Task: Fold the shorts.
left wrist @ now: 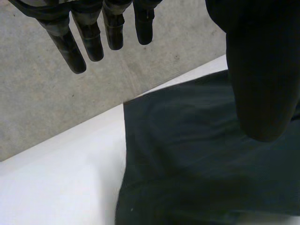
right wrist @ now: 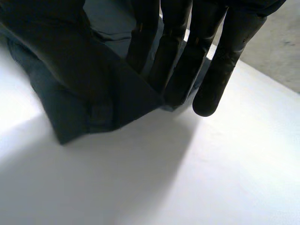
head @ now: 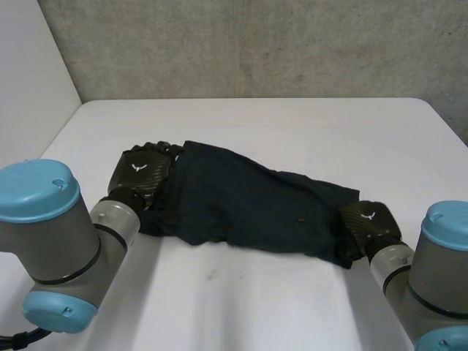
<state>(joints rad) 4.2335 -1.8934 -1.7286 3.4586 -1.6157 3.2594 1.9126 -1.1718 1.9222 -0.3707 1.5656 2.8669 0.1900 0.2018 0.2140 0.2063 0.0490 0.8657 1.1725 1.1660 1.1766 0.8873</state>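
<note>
The dark navy shorts [head: 248, 201] lie crumpled across the middle of the white table [head: 292, 124]. My left hand [head: 142, 172] hovers above their left end. In the left wrist view its fingers [left wrist: 89, 37] are straight and clear of the shorts [left wrist: 187, 164], while the thumb [left wrist: 262, 84] hovers over the fabric. My right hand [head: 365, 219] is at the right end of the shorts. In the right wrist view its straight fingers [right wrist: 211, 61] pinch a corner of the shorts [right wrist: 84, 103], which hangs just above the table.
A grey concrete wall [head: 256, 44] stands behind the table's far edge. Bare white tabletop lies in front of the shorts and beyond them.
</note>
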